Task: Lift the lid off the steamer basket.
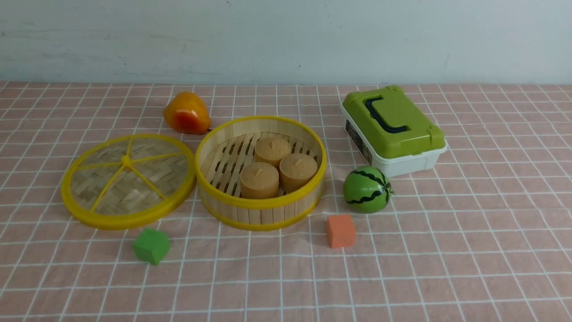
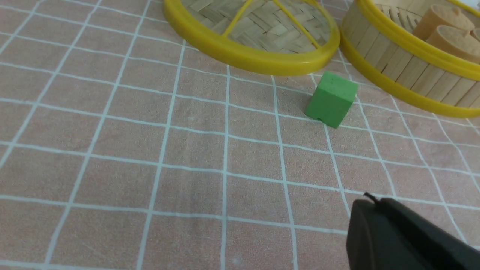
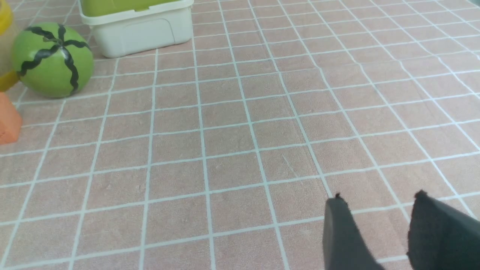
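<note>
Lying flat on the checked cloth (image 1: 402, 268), the lid (image 1: 128, 180) rests just beside the open steamer basket (image 1: 260, 172), their rims nearly touching. Three tan cylinders (image 1: 277, 166) stand inside the basket. Ahead of the left gripper (image 2: 390, 225) sit a green cube (image 2: 331, 99), then the lid; this gripper is closed and empty. The right gripper (image 3: 378, 210), fingers parted and empty, hangs over bare cloth, a toy watermelon (image 3: 52, 59) far ahead.

A staged tabletop test setup: pink checked tablecloth (image 1: 402, 268), plain pale wall (image 1: 286, 40), toy watermelon (image 1: 367, 189) and cubes.
</note>
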`<action>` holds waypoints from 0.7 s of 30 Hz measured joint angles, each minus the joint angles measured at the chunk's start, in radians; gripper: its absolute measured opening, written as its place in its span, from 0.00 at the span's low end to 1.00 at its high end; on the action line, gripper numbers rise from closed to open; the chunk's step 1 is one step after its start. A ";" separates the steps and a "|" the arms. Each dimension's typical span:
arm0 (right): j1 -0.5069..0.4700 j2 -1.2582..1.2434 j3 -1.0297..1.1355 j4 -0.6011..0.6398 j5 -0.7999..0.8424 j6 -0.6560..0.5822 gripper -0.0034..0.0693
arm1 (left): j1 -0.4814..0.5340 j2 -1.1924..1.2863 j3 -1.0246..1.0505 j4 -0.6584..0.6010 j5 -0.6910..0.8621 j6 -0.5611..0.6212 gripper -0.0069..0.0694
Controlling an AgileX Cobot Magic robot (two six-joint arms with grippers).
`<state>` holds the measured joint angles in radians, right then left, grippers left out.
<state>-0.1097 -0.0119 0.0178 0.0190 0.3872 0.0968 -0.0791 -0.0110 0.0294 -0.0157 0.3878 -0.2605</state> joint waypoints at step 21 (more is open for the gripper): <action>0.000 0.000 0.000 0.000 0.000 0.000 0.38 | 0.000 0.000 0.000 -0.062 0.000 0.056 0.08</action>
<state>-0.1097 -0.0119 0.0178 0.0190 0.3872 0.0968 -0.0791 -0.0110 0.0294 -0.0778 0.3878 -0.2049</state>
